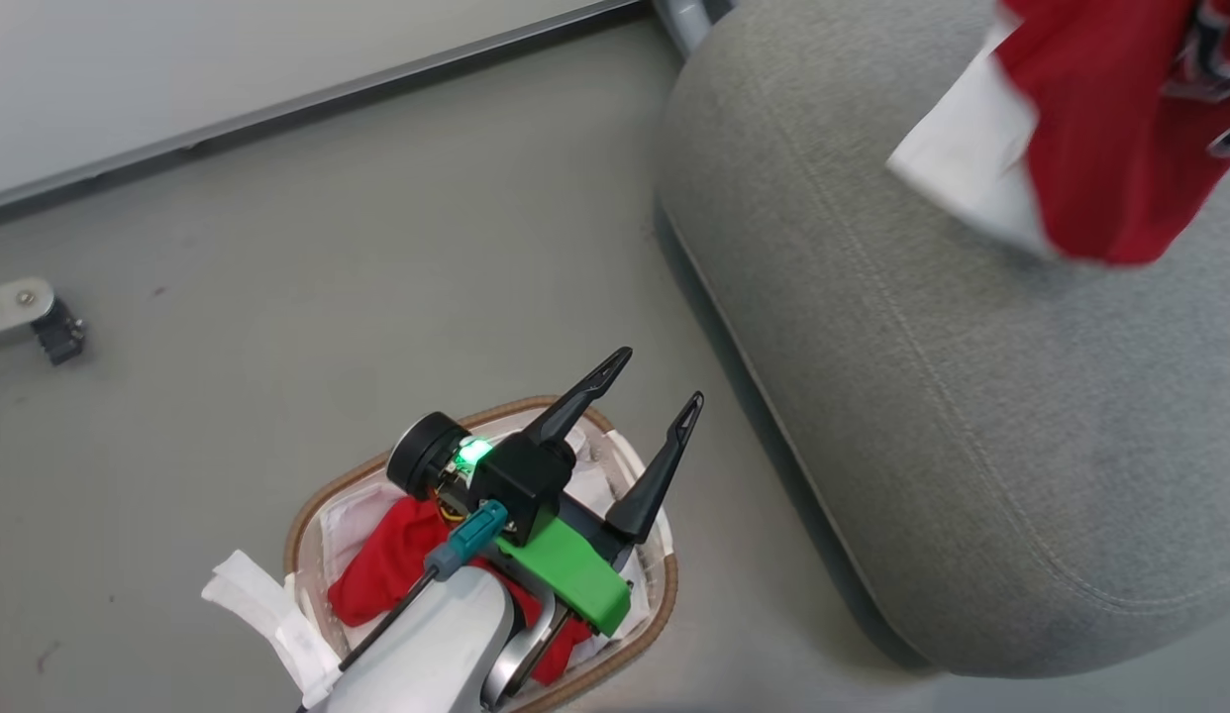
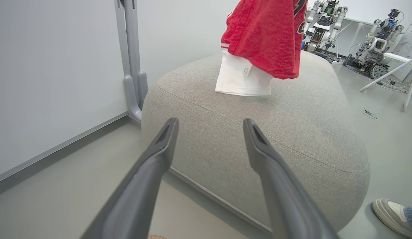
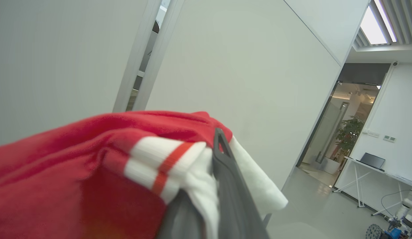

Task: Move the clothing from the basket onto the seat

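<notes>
Red garment (image 1: 1100, 129) pinched by right gripper (image 3: 212, 172), held hanging over grey seat (image 1: 972, 416). Left gripper (image 1: 661, 374) jaws spread wide, poised above basket (image 1: 303, 515) on floor; second red garment (image 1: 387, 564) seen lying inside.

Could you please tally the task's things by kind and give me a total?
Basket: 1
Seat: 1
Red garments: 2 (loose garment in the basket; held garment in the right gripper)
Total: 4
</notes>
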{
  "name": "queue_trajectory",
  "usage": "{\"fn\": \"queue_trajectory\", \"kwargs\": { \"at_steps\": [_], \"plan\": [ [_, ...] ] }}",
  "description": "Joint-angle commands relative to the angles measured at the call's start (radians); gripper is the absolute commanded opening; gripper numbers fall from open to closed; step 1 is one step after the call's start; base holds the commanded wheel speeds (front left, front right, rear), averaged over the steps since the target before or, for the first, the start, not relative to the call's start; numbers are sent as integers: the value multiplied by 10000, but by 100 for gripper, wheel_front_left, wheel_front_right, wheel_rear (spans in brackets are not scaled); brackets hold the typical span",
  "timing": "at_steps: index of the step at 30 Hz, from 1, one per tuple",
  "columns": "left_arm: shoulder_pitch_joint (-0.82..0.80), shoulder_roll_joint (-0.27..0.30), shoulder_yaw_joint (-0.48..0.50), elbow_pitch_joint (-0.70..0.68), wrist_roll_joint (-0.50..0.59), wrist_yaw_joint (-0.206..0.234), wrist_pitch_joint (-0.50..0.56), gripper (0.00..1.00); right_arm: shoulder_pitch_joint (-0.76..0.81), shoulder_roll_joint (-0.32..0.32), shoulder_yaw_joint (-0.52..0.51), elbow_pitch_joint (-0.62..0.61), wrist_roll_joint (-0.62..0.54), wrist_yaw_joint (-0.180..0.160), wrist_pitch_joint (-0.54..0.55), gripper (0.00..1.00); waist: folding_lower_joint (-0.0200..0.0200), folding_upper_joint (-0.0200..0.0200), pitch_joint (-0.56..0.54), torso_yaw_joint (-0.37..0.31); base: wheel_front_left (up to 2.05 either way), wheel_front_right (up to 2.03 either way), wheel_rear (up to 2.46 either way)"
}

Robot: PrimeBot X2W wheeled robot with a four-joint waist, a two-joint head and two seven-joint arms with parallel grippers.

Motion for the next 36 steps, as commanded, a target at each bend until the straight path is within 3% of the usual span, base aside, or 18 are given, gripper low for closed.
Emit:
{"fn": "queue_trajectory", "kwargs": {
  "at_steps": [1,6,11,18,24,25,27,28,30,36],
  "plan": [
    [-192,14,-2,-95,59,-29,-11,100,-309,-341,-41,177,-135,-14,51,0,0,-1,551,662,0,0,0],
    [-263,-31,-87,-219,196,-29,-9,100,-910,-1212,54,941,-386,-15,217,0,0,-1,949,1148,0,0,0],
    [-449,-88,-264,-286,293,-29,-11,100,-207,-1399,-299,1994,-389,-14,101,0,0,-1,1309,1521,0,0,0],
    [-668,48,-214,-338,527,-29,-9,100,806,-660,-1104,3388,-625,-14,-24,0,0,-1,1894,1468,0,0,0],
    [-725,138,-248,-193,607,-29,-11,100,1476,158,-1493,3398,-903,-15,-37,0,0,-1,2066,1184,0,0,0],
    [-719,146,-249,-172,598,-29,-11,100,1578,271,-1568,3336,-957,-15,-38,5,0,-1,2057,1145,0,0,0],
    [-697,158,-225,-124,576,-29,-11,100,1829,532,-1671,3129,-1103,-14,-39,29,0,-1,2022,1071,0,0,0],
    [-670,167,-201,-91,554,-29,-9,100,2009,691,-1735,3000,-1194,-14,-40,71,0,-1,1980,1021,0,0,0],
    [-626,162,-179,-25,501,-29,-11,100,2291,906,-1880,2827,-1273,-14,-41,100,0,-1,1901,951,0,0,0],
    [-401,-14,223,118,331,-29,-9,100,3148,1511,-2006,2281,-1108,-14,-42,100,0,-1,1398,825,0,0,0]
  ]
}}
